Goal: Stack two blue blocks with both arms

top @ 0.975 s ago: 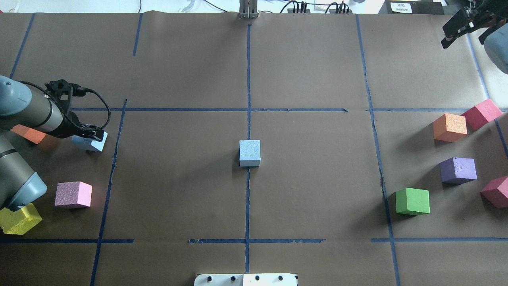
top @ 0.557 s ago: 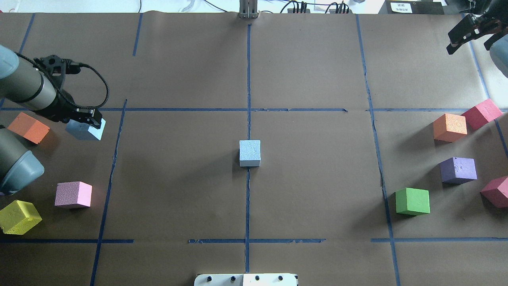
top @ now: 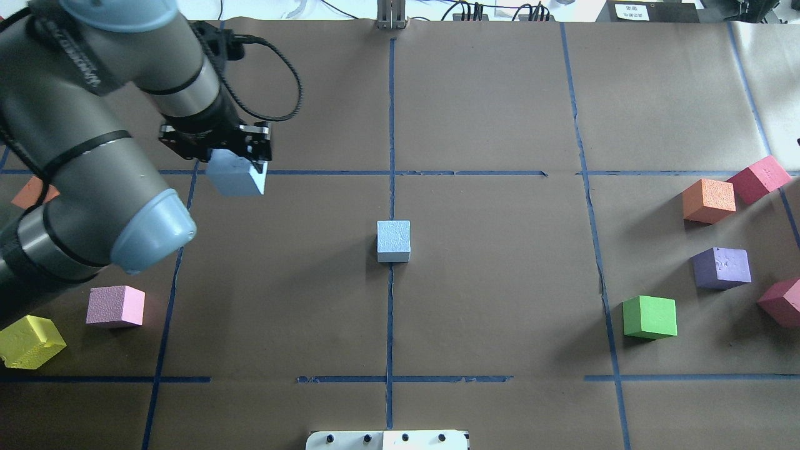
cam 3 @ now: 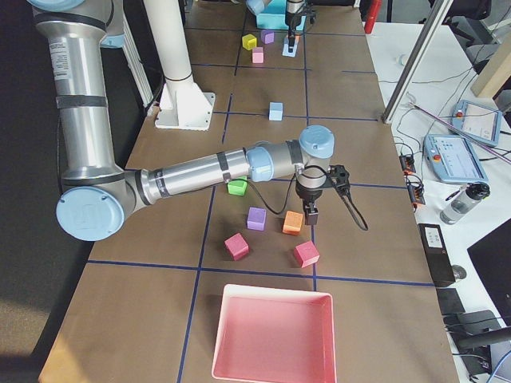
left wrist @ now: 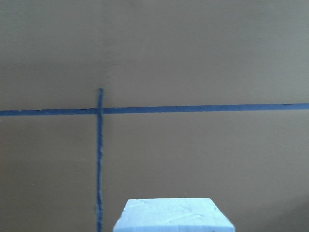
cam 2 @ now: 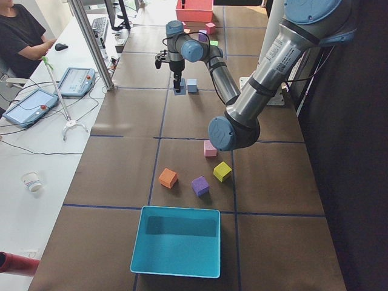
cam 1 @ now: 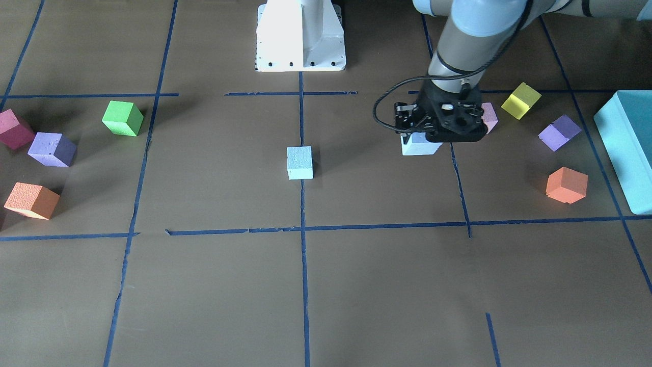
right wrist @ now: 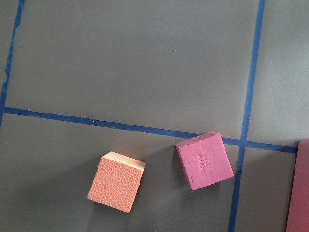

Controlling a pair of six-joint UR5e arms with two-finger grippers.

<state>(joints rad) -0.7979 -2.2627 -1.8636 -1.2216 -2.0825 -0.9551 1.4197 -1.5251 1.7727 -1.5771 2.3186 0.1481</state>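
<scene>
Fingers of the left gripper (top: 231,161) pinch the first blue block (top: 237,180) by its upper part, apparently lifted with its underside free, likely so it can land flat on the second blue block (top: 394,240), which waits well apart on the centre tape line (top: 391,125). Farther off, the right gripper (cam 3: 311,209) hangs near an orange cube (cam 3: 293,223); whether its fingers are open, I cannot tell

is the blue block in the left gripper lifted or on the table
Lifted: the left gripper clamps the blue block, and overhead it looks larger than the same-sized central blue block.
</scene>
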